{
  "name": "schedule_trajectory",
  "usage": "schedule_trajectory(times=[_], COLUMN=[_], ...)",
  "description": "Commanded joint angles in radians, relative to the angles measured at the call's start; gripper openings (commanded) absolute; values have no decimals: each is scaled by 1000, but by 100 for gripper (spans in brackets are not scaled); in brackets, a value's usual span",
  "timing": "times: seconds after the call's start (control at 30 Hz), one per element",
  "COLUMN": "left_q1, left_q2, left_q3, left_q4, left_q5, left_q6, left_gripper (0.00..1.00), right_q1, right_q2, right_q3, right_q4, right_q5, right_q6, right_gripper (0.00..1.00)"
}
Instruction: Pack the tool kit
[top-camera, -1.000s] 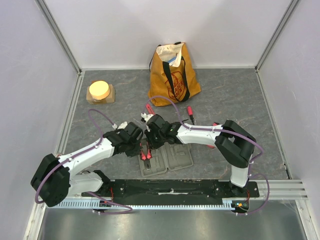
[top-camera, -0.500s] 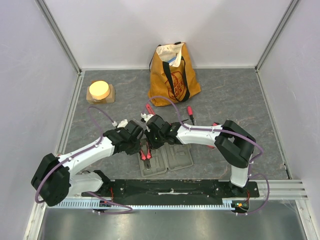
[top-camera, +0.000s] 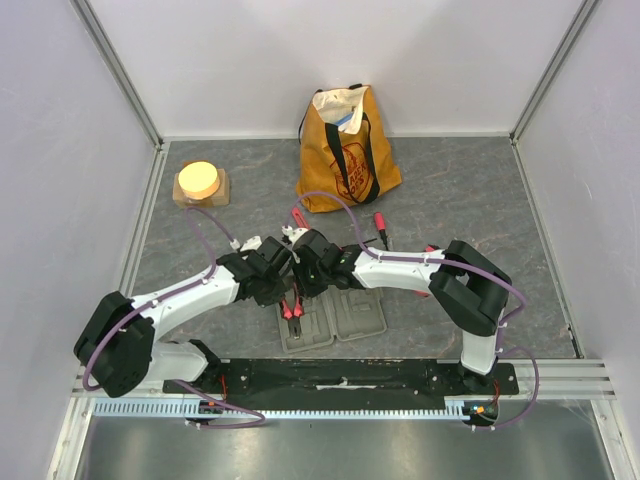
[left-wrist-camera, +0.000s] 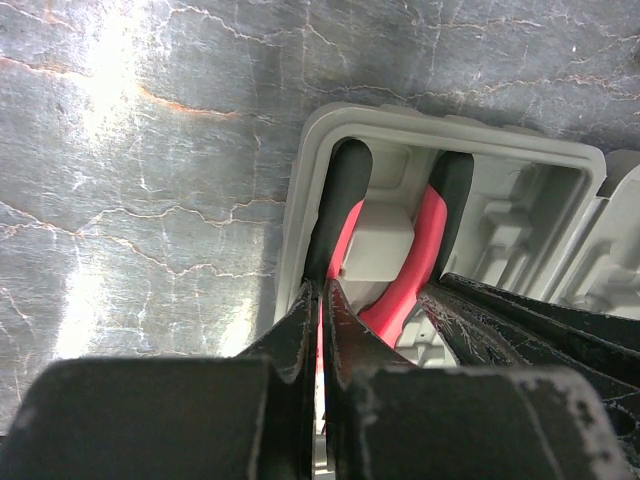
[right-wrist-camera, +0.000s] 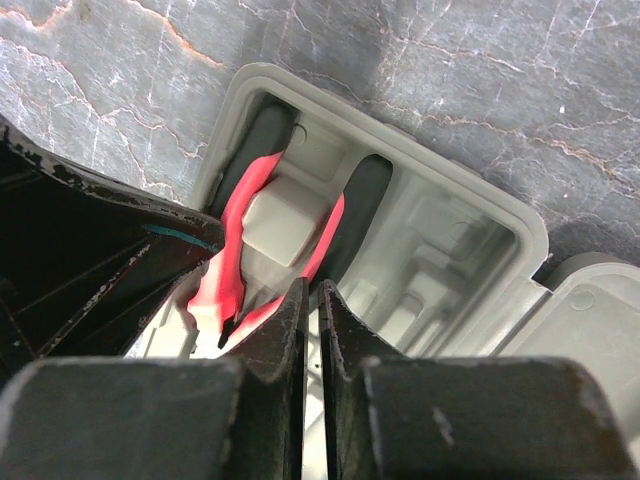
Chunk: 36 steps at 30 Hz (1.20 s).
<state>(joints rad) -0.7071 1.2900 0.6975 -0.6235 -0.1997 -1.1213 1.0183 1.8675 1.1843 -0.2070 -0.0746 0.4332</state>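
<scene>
Left gripper (left-wrist-camera: 321, 292) first: its jaws are pressed together, only a hairline between the fingers, with a sliver of red showing in that line. The tips sit right on the left handle of the pliers (left-wrist-camera: 425, 235). I cannot tell whether they have hold of it or merely press on it.

Over to the right gripper (right-wrist-camera: 311, 298): its jaws are almost together too, a thin slit with pale grey plastic behind it and nothing caught in it. The tips are down beside the pliers' other handle, touching or just off it; the wrist view won't settle which.

The pliers lie in the case (left-wrist-camera: 298, 200), red handles with black ends running either side of a raised grey block in the moulding. The two grippers crowd in from opposite sides, each one's black fingers showing at the edge of the other's wrist view.

From above, the case lies open and flat on the table (top-camera: 470, 190), just in front of the arm bases. The pliers are in its left half, under the two wrists, which meet nose to nose over that half.

Further out, a red-and-black screwdriver (top-camera: 381, 225) lies loose on the table beyond the right forearm. Another red-handled tool (top-camera: 298, 215) lies near the foot of the yellow bag (top-camera: 345, 150). The bag stands at the back, and a yellow-topped block (top-camera: 200, 182) sits well off at the back left.
</scene>
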Motion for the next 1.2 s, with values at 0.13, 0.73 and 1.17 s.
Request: schedule_trajectory(times=[0.13, 0.73, 1.17], left_q1=[3, 80, 95], left_q2=[86, 100, -40], left_q3=[-87, -148, 69], left_q4=[44, 195, 22], left_q5=[94, 272, 139], left_q6=[-31, 5, 87], left_gripper=[2, 2, 21], right_q1=[6, 34, 39], right_q2=[50, 148, -16], right_q3=[-34, -2, 55], right_q4=[18, -19, -98], right_q5=[-11, -92, 225], right_q6=[12, -56, -18], right_gripper=[8, 0, 8])
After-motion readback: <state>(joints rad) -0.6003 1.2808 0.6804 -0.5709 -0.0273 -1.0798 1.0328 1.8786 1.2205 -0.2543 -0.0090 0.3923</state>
